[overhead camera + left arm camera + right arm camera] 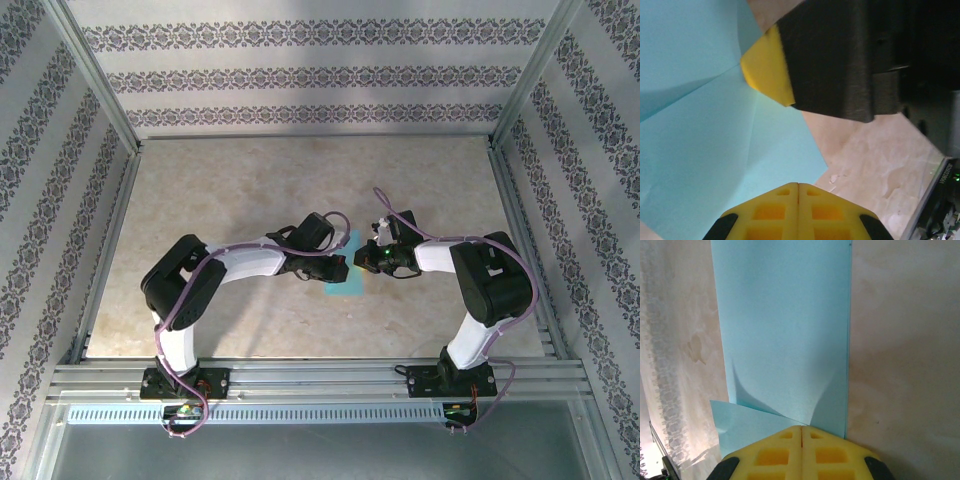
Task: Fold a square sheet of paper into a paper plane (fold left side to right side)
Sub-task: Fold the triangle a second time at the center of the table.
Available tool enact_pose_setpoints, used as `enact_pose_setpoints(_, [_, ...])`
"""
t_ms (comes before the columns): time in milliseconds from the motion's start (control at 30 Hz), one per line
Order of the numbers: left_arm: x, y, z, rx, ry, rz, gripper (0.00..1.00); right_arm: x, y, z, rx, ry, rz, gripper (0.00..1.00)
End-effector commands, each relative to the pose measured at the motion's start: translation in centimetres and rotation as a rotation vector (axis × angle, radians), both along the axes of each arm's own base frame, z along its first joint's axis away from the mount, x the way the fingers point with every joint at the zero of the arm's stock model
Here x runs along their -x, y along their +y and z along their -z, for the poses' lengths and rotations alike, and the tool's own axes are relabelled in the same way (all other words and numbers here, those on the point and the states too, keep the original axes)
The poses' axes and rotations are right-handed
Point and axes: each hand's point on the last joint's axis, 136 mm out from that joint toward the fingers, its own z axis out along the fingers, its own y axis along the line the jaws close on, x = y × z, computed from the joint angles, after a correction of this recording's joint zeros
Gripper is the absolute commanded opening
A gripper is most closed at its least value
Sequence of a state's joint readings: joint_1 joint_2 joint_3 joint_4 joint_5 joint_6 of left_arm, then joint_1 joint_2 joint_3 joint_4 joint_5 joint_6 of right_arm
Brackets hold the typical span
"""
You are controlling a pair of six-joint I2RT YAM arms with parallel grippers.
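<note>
With our left gripper [798, 185] and right gripper [801, 427] both closed, tips down on the square sheet of paper [343, 287] lying midway across the table [250, 180] between them, we judge that any uneven slide could drag the sheet and skew the crease.

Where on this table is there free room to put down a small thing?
The far half of the table, up to the back wall, is bare; so is the near strip in front of the blue paper. The middle is crowded: the left gripper and right gripper meet over the paper.
</note>
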State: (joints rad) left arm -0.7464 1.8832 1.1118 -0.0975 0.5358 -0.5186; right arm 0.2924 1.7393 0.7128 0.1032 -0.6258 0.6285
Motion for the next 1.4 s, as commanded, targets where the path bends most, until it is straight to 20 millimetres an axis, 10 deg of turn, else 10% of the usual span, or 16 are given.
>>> enact_pose_setpoints(0, [0.2, -0.8, 0.3, -0.003, -0.003, 0.048, 0.00, 1.9, -1.7, 3.6, 0.123, 0.101, 0.015, 0.00])
enact_pose_setpoints(1367, [1.6, 2.7, 4.7, -0.103, 0.037, -0.025, 0.00, 2.5, -3.9, 5.0, 0.226, 0.154, 0.009, 0.00])
